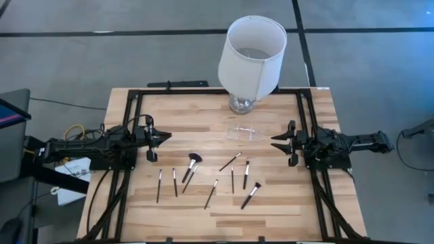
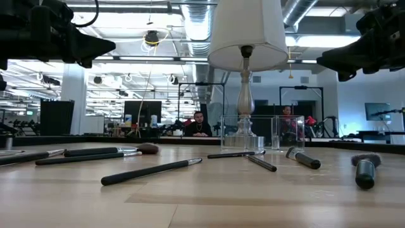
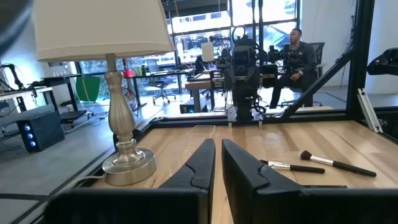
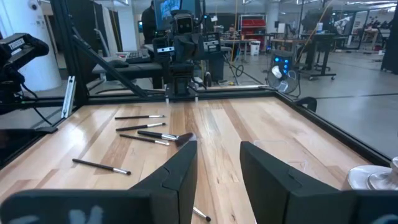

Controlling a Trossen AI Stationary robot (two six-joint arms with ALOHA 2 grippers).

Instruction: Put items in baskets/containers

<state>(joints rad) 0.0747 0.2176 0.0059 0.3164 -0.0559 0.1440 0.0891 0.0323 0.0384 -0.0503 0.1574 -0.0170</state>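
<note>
Several slim dark makeup brushes point(image 1: 211, 193) lie flat and scattered on the wooden table's near half. One of them has a wider fan head point(image 1: 194, 160). They also show in the low view point(image 2: 152, 171) and the right wrist view point(image 4: 140, 127). The clear tray point(image 1: 242, 131) rests on its base just in front of the lamp, and in the low view the tray point(image 2: 250, 132) holds nothing. My left gripper point(image 1: 167, 136) hovers at the table's left side, its fingers point(image 3: 208, 163) all but together. My right gripper point(image 1: 274, 141) hovers at the right side, open, near the tray.
A tall lamp with a white shade point(image 1: 251, 57) stands on a metal base point(image 1: 242, 104) at the table's far middle, right behind the tray. A black frame point(image 1: 132, 108) runs along the table's sides. Bare wood lies between both grippers. People sit in the room beyond.
</note>
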